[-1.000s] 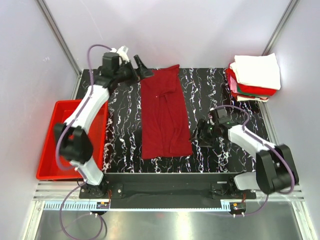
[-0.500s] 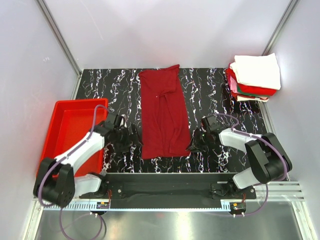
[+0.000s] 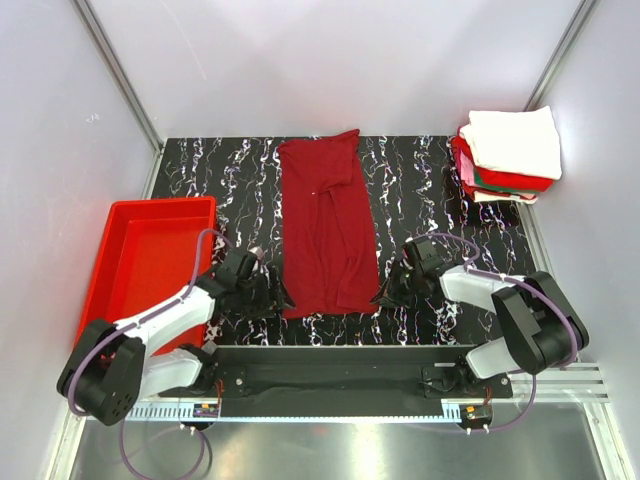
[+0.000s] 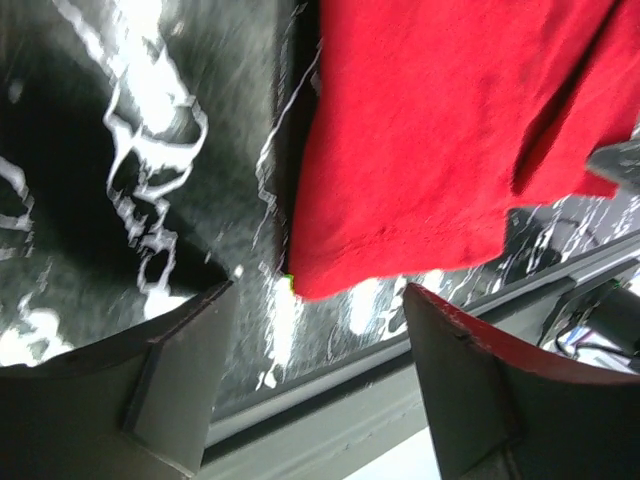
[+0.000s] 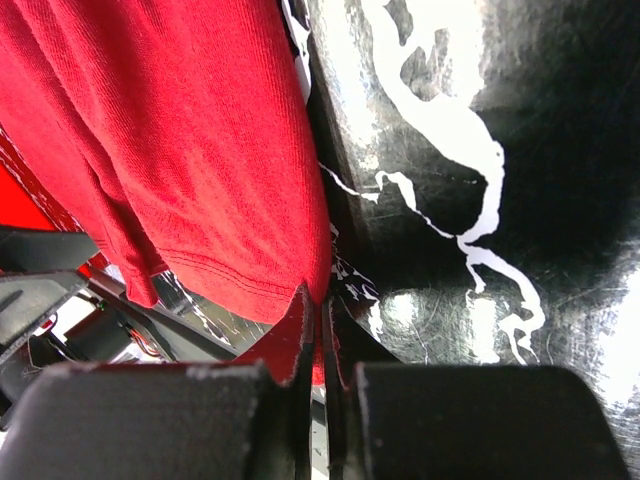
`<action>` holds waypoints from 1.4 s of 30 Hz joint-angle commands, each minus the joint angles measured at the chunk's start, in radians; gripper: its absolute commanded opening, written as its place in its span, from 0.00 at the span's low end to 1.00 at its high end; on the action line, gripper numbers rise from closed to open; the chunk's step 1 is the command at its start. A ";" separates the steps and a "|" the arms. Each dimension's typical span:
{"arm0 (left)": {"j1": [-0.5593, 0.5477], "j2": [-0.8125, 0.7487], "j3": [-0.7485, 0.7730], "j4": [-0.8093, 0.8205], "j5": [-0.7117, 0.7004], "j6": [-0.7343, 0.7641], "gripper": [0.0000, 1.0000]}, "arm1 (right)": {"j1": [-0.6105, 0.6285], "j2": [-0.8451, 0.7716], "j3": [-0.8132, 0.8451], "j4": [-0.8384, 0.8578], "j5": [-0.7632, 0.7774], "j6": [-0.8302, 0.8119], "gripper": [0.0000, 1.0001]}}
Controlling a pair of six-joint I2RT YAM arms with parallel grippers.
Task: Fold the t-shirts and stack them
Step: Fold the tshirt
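Top external view shows us the maroon t-shirt [image 3: 328,225] spread lengthwise on the marbled table [image 3: 420,180]. At the shirt's near-left corner our left gripper [image 4: 318,300] stands wide open, the corner lying between its fingers, ungripped. At its near-right corner our right gripper [image 5: 318,305] is pinched tight on the hem. The folded stack [image 3: 510,155] sits beyond the shirt's far-right corner.

Top view's no help on the left pincer [image 3: 278,296] or right pincer [image 3: 383,293], both too small and dark to read. The white tee [image 3: 515,140] covers most of the stack [image 3: 500,182], just coloured edges peeking out. Left wrist view crops the maroon tee [image 4: 420,150] at top and right.
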 commanded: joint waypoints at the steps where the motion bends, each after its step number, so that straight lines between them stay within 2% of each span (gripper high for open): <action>1: -0.007 0.056 -0.050 0.086 -0.076 -0.011 0.73 | 0.017 -0.013 -0.035 -0.049 0.063 -0.008 0.00; 3: -0.010 0.088 -0.050 0.100 -0.076 -0.011 0.69 | 0.017 -0.017 -0.040 -0.049 0.065 -0.008 0.00; 5: -0.020 0.106 -0.055 0.123 -0.062 -0.015 0.56 | 0.018 -0.022 -0.044 -0.051 0.065 -0.008 0.00; 7: -0.033 0.119 -0.060 0.144 -0.055 -0.027 0.48 | 0.017 -0.027 -0.046 -0.051 0.071 -0.007 0.00; 8: -0.038 0.117 -0.066 0.149 -0.055 -0.030 0.36 | 0.018 -0.028 -0.047 -0.051 0.071 -0.005 0.00; 10: -0.044 0.111 -0.072 0.159 -0.049 -0.029 0.23 | 0.017 -0.037 -0.049 -0.054 0.074 -0.004 0.00; 11: -0.044 0.109 -0.073 0.159 -0.045 -0.027 0.11 | 0.017 -0.050 -0.053 -0.057 0.072 -0.004 0.00; 12: -0.046 0.102 -0.075 0.158 -0.044 -0.023 0.03 | 0.017 -0.059 -0.056 -0.068 0.071 -0.004 0.00; 13: -0.047 0.096 -0.073 0.147 -0.036 -0.023 0.00 | 0.017 -0.071 -0.058 -0.078 0.074 -0.004 0.00; 17: -0.085 0.025 -0.064 0.080 -0.038 -0.041 0.00 | 0.023 -0.206 -0.082 -0.172 0.085 0.015 0.00; 22: -0.207 -0.173 -0.050 -0.061 -0.071 -0.133 0.00 | 0.075 -0.399 -0.064 -0.394 0.111 0.044 0.00; 24: -0.217 -0.267 -0.044 -0.125 -0.084 -0.159 0.00 | 0.089 -0.508 -0.055 -0.465 0.109 0.070 0.00; 28: -0.219 -0.306 0.073 -0.219 -0.113 -0.132 0.02 | 0.090 -0.597 0.014 -0.535 0.129 0.084 0.00; 31: -0.213 -0.230 0.150 -0.232 -0.130 -0.072 0.03 | 0.090 -0.542 0.118 -0.551 0.148 0.038 0.00; 35: -0.173 -0.064 0.305 -0.236 -0.122 0.018 0.02 | 0.089 -0.362 0.284 -0.546 0.184 -0.062 0.00; 42: -0.002 0.161 0.537 -0.233 -0.042 0.138 0.01 | 0.017 -0.061 0.555 -0.531 0.191 -0.201 0.00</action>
